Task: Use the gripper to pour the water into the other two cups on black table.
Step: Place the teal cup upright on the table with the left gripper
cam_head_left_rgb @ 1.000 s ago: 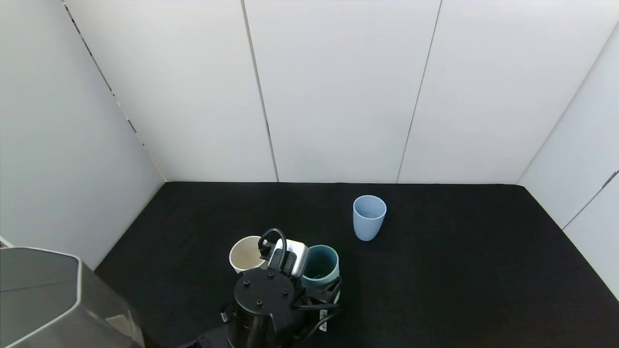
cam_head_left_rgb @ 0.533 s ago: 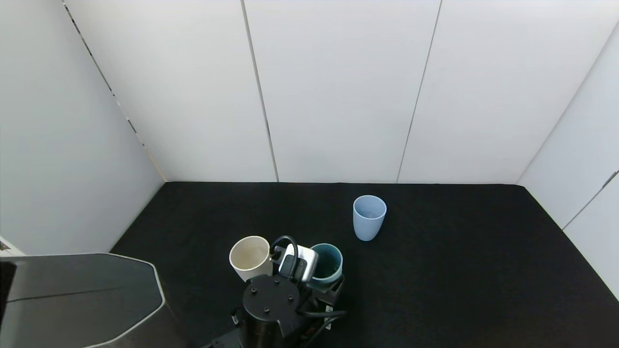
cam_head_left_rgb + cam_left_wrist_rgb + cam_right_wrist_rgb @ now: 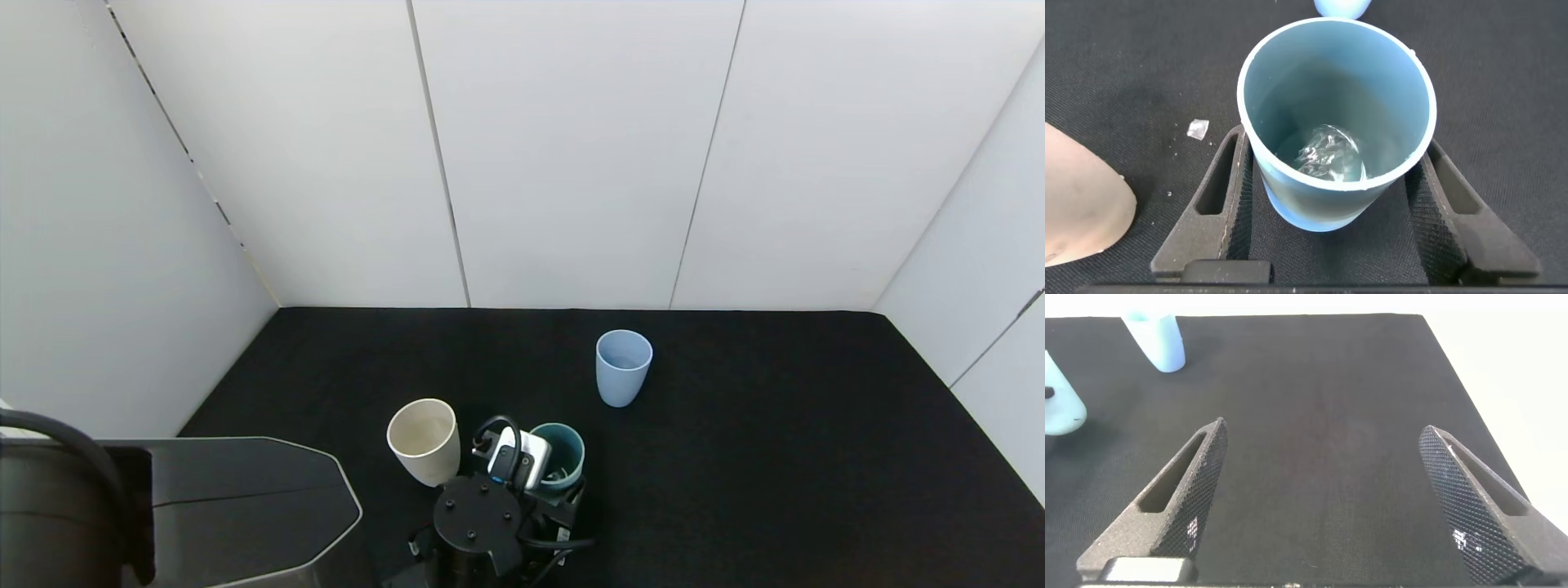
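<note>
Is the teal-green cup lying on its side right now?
No: the teal-green tapered tumbler stands upright between the left pincer's fingers, its open mouth facing up.
</note>
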